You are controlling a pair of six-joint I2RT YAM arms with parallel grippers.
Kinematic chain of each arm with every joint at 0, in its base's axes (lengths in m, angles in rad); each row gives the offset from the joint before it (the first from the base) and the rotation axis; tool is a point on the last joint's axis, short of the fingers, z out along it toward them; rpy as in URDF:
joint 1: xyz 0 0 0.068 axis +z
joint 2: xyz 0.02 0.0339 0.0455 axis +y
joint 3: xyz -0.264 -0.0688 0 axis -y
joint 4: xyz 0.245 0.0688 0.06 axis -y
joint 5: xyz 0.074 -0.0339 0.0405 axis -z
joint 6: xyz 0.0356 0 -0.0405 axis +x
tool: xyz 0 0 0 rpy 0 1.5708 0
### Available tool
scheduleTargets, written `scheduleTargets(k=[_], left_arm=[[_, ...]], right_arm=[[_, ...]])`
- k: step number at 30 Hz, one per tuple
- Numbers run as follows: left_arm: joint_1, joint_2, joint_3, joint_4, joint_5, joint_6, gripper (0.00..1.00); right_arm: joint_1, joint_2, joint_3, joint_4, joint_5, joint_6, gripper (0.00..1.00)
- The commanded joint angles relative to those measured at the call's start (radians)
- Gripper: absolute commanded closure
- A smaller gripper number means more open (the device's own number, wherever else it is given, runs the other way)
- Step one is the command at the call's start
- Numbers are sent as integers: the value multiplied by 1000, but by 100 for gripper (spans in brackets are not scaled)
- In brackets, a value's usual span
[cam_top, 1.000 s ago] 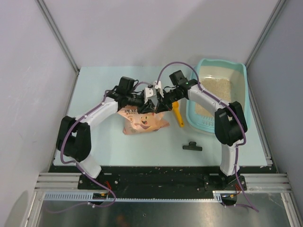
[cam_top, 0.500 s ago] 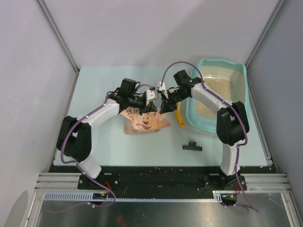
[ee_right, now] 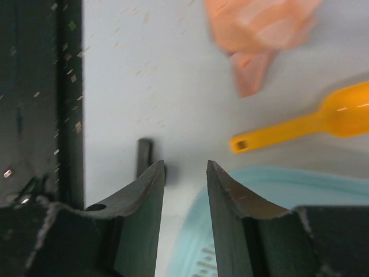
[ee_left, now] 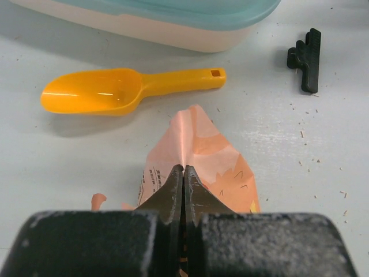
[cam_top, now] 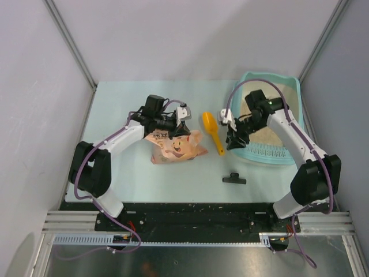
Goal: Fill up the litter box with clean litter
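Litter box (cam_top: 271, 75): upper right of the top view, resting on the table (cam_top: 127, 173), slotted grille toward the lower edge
Clean litter (cam_top: 266, 134): pale beige layer inside the box
Left gripper (ee_left: 184, 170): jaws pressed together, clamped on a raised fold of the pink-orange bag (ee_left: 199, 153), near the centre of the top view
Right gripper (ee_right: 185, 167): jaws apart, nothing between them, over the box's lower-left corner
Scoop (cam_top: 211, 131): orange, lying flat between bag and box, touching neither
Clip (cam_top: 234, 179): black, alone below the scoop
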Motion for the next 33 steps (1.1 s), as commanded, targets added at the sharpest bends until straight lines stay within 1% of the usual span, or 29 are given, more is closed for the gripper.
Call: scheduleTargets(k=[1,4,5,6,8,11,17,24,31,33], left_arm=[[14,16,7,-12,13,-37,100],[14,27,13,-12,13,-48,100],[14,28,15,-12,15,-53,100],[14,33,18,-12,16,-57,100],[14,34,22,-12,19,-59,100],[14,36,27,-12,16,-60,100],[14,34,22,-12,19,-68,100],[14,28,15,-10,19,-64,100],[14,30,13,-12,22,-67,100],[14,31,13,-12,22,-67,100]], right_arm=[[-5,-63,-144,-225,83,-162,60],[-3,-96,-228,-191,109,-186,59],[2,-97,-276,-150,120,-176,59],[8,-91,-297,-110,160,-144,58],[16,-70,-337,-50,192,-101,56],[39,-13,-357,62,256,23,54],[80,44,-394,208,375,102,51],[102,88,-420,234,427,116,51],[114,85,-451,248,452,120,51],[116,90,-454,249,452,120,54]])
